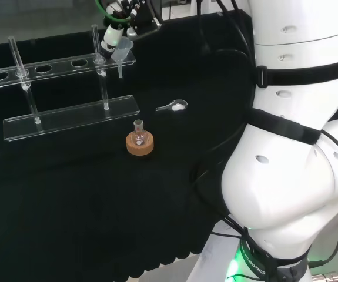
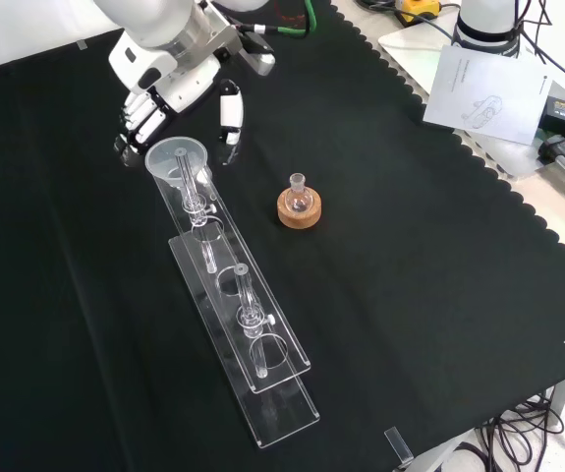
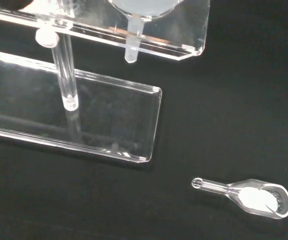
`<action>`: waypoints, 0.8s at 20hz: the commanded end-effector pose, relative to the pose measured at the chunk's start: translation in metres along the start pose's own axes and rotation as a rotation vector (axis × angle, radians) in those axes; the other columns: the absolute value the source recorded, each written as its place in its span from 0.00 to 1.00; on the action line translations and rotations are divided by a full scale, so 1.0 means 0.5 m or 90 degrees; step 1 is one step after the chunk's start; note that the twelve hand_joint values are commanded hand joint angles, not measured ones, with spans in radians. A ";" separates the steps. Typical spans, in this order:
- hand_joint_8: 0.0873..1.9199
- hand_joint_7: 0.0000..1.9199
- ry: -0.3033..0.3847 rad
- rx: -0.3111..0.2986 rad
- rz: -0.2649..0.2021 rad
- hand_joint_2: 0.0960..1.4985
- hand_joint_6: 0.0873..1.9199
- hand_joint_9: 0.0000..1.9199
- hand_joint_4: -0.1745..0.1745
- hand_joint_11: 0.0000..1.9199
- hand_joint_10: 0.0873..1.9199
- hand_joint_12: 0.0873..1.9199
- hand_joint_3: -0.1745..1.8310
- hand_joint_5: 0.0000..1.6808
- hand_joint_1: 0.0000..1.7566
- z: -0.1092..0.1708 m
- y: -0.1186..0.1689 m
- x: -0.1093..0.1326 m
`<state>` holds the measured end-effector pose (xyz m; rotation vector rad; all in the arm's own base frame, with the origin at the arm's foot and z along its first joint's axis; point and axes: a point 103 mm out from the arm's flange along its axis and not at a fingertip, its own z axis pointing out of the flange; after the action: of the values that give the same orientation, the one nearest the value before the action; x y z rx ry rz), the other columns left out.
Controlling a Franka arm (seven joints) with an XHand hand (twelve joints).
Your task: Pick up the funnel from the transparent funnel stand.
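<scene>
At the upper left of the front view, the hand (image 2: 169, 93) hovers with its fingers (image 2: 230, 113) relaxed and apart around the funnel (image 2: 176, 157), which sits in the end hole of the transparent funnel stand (image 2: 262, 369). Closing off-centre could tip the funnel or drag the stand across the surface.

Arm (image 1: 292, 176) as I logged it: glossy white rounded links, small oval recesses, black straps around segments, black cables alongside, green glow at base. Hand (image 2: 169, 93): white shells, white fingers with black joints; green cable ran behind wrist.
</scene>
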<state>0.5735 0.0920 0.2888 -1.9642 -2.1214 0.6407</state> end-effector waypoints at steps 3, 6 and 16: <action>0.15 0.00 -0.013 0.023 0.009 0.45 0.00 0.10 0.59 0.18 0.37 0.73 0.23 0.04 0.35 0.022 0.010 -0.005; 0.15 0.00 -0.017 0.023 0.008 0.45 0.00 0.10 0.59 0.18 0.37 0.73 0.23 0.03 0.35 0.030 0.015 -0.006; 0.18 0.00 -0.019 0.028 0.004 0.44 0.00 0.11 0.59 0.19 0.38 0.73 0.23 0.03 0.34 0.035 0.034 -0.003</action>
<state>0.5746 0.0856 0.2693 -1.9595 -2.1049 0.7026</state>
